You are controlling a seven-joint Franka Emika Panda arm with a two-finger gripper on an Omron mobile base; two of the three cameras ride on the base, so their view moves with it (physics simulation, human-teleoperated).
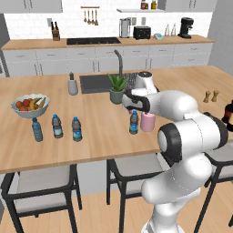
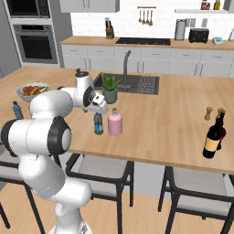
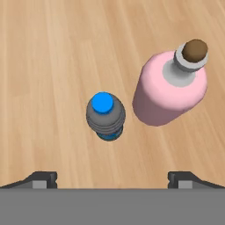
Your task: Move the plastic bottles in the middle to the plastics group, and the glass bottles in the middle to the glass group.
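One small dark plastic bottle (image 1: 134,123) (image 2: 98,124) with a blue label stands mid-counter, close beside the squat pink glass bottle (image 1: 147,122) (image 2: 115,122). My gripper (image 1: 132,108) (image 2: 98,108) hangs open above the small bottle, holding nothing. From the hand view I look straight down on the small bottle's blue cap (image 3: 105,115), centred between the wide-apart fingertips (image 3: 41,179), with the pink bottle (image 3: 169,88) to its right. The plastics group (image 1: 57,126) of three small bottles stands at the left. The dark glass group (image 2: 214,137) (image 1: 229,113) stands at the far right.
A fruit bowl (image 1: 30,104) (image 2: 32,91) sits behind the plastics group. A potted plant (image 1: 117,88) (image 2: 109,88) and the sink with its faucet (image 1: 119,61) lie just beyond the gripper. Two wooden shakers (image 2: 209,113) stand near the dark bottles. Stools line the counter's near edge.
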